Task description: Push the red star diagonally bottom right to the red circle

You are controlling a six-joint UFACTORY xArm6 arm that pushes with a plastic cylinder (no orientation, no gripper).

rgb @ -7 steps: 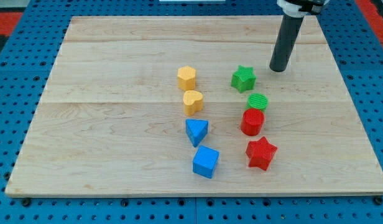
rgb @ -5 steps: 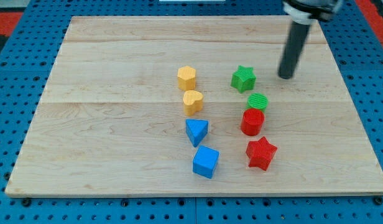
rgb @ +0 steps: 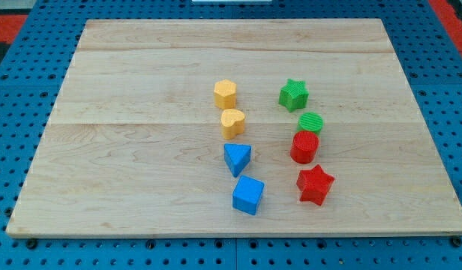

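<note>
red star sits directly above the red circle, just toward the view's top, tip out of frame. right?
Not quite. The camera view shows the red star below the red circle, toward the view's bottom and slightly right. My tip is indeed out of frame.

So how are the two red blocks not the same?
The red star has points; the red circle is a round cylinder. The star sits nearer the view's bottom, standing apart; the circle sits just above it, right up against the green circle. Both are red and look similar in size.

single raised view, angled down, whole board [rgb: 141,60]
</note>
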